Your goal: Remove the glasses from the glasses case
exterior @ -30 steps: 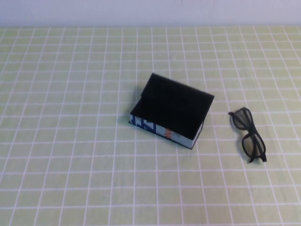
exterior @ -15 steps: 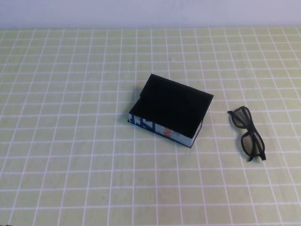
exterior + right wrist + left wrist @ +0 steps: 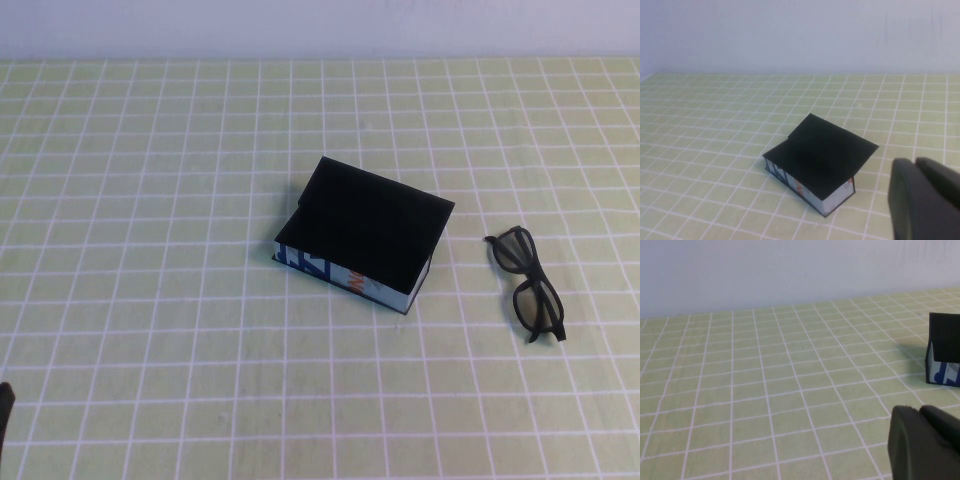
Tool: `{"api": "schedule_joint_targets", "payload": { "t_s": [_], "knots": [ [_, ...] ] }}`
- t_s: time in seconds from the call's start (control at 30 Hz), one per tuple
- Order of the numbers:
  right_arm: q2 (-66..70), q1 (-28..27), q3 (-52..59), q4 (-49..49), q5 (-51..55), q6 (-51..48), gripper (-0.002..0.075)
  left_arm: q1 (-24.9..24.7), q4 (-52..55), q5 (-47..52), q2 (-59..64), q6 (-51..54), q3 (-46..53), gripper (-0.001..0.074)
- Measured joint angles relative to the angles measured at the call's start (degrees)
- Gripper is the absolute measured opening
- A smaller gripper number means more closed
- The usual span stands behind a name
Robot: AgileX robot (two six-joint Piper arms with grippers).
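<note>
The glasses case (image 3: 362,232), a black box with a flat black lid and a white side with blue and red-orange print, sits at the table's middle. The black glasses (image 3: 527,284) lie on the table to the right of the case, outside it and apart from it. My left gripper (image 3: 919,410) is shut and empty, low over the table well left of the case (image 3: 944,349); a dark bit of it shows at the high view's bottom-left edge (image 3: 4,402). My right gripper (image 3: 915,162) is shut and empty, high over the table, away from the case (image 3: 820,159); it is out of the high view.
The table (image 3: 150,200) is covered by a light green cloth with a white grid. A pale wall (image 3: 320,25) runs along the far edge.
A dark bit of my left gripper has come into the high view at the bottom-left edge. The case and the glasses have not moved.
</note>
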Motion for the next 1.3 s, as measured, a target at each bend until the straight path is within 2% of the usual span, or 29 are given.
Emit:
{"api": "schedule_joint_targets", "payload": {
  "t_s": [0.17, 0.37, 0.57, 0.73, 0.97, 1.3],
  "knots": [
    [0.0, 0.0, 0.0, -1.3, -0.2, 0.0, -0.0018, 0.0, 0.0, 0.0, 0.0, 0.0, 0.0, -0.0004],
    [-0.7, -0.3, 2.6, -13.3, -4.2, 0.0, -0.0018, 0.0, 0.0, 0.0, 0.0, 0.0, 0.0, -0.0004],
    [-7.4, -6.5, 15.3, -15.4, -18.6, 0.0, -0.0018, 0.0, 0.0, 0.0, 0.0, 0.0, 0.0, -0.0004],
    [-15.7, -10.4, 26.0, -10.4, -27.1, 0.0, -0.0018, 0.0, 0.0, 0.0, 0.0, 0.0, 0.0, -0.0004],
    [-18.1, -11.2, 28.5, -6.6, -24.0, 0.0, -0.0018, 0.0, 0.0, 0.0, 0.1, 0.0, 0.1, -0.0004],
    [-18.1, -11.3, 28.5, -8.7, -20.6, 1.5, -0.0018, 0.0, 0.0, 0.3, 0.1, 0.0, 0.1, -0.0004]
  ]
}}
